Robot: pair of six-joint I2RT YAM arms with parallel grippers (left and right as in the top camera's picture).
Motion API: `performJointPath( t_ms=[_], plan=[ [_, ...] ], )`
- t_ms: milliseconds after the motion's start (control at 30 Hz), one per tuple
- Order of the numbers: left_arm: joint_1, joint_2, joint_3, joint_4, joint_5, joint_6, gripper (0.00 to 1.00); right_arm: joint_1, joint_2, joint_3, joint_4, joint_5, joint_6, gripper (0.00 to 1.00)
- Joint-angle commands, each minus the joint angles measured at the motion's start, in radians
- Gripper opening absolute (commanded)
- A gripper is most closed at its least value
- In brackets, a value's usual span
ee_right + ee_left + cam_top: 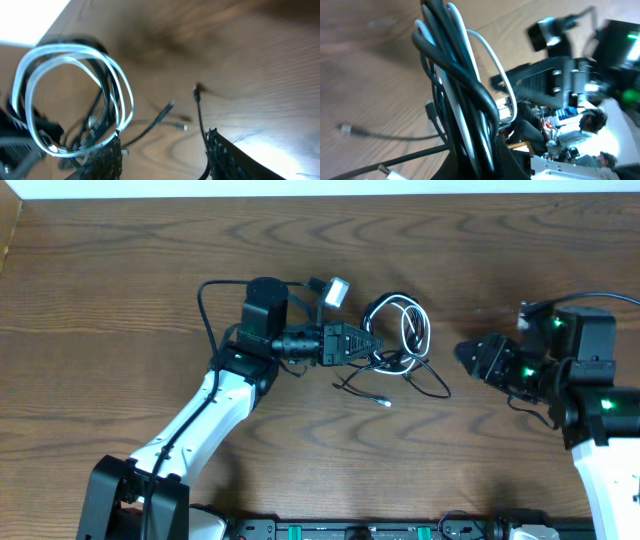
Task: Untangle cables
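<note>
One limp, light bundle of cables [462, 87] at bench [120, 250] centre, likely snaggy. Left fingers [368, 344] pinch its left edge; right fingers [470, 356] spread, empty, well right. Best hold: loose white loop [65, 48].

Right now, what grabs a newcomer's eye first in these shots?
The black-and-white cables looped in a bundle mid-table, with the left tool clamped on them. Opposite, the right tool stands open, clear of the bundle. Loose plug ends hang in the air from it.
</note>
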Motion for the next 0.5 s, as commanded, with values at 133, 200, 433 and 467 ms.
performJointPath(
  t_ms=[133, 200, 433, 467],
  plan=[
    [0.007, -0.004, 0.003, 0.156, 0.137, 0.01, 0.08, -0.004, 0.087, -0.025, 0.024, -0.167, -0.077, 0.46],
    [0.007, -0.004, 0.003, 0.155, 0.141, 0.01, 0.08, -0.005, 0.098, -0.025, 0.05, -0.205, -0.076, 0.44],
    [0.007, -0.004, 0.003, 0.155, 0.159, 0.025, 0.08, -0.027, 0.08, -0.025, 0.086, -0.209, -0.097, 0.5],
    [0.007, -0.004, 0.003, 0.155, 0.159, 0.026, 0.08, -0.035, 0.071, -0.025, 0.085, -0.209, -0.106, 0.51]
  ],
)
